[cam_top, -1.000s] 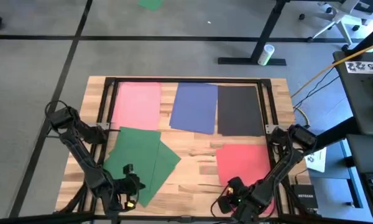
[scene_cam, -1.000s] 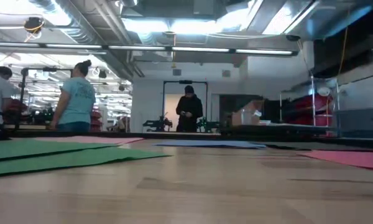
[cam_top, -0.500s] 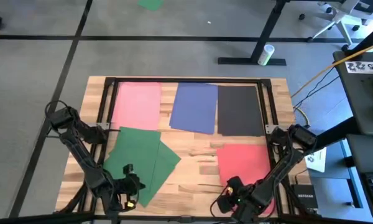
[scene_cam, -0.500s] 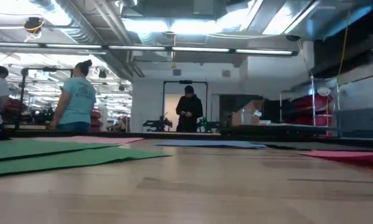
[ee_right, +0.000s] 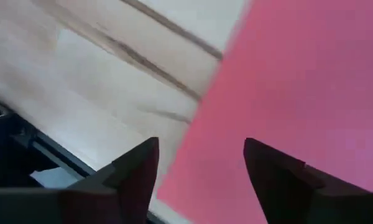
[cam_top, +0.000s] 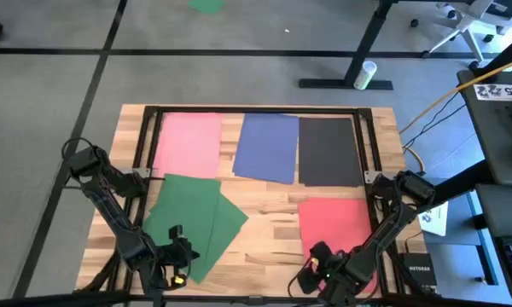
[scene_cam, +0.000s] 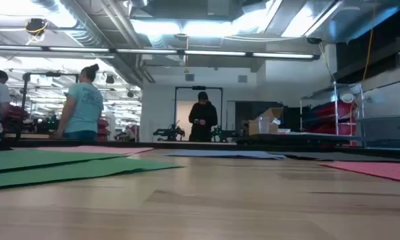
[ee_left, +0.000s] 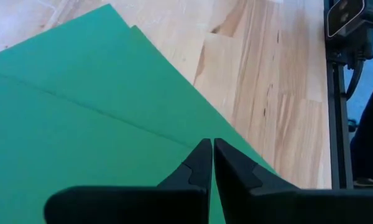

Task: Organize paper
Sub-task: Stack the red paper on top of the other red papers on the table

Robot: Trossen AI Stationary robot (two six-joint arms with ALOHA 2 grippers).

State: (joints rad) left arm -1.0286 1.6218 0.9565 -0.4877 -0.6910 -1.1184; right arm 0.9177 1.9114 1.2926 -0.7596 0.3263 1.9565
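high view looks straight down, low view level across the same table (cam_top: 264, 200), wrist views close.

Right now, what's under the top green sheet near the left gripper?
A second green sheet lies under the top green sheet, fanned out at an angle. Anything beneath their overlap is hidden.

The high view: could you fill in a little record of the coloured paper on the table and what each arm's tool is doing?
far row: pink sheet, blue sheet, black sheet, side by side
near left: two green sheets, overlapping, askew
near right: red sheet
left tool: shut, empty, over the green sheets
right tool: open, over the red sheet's corner
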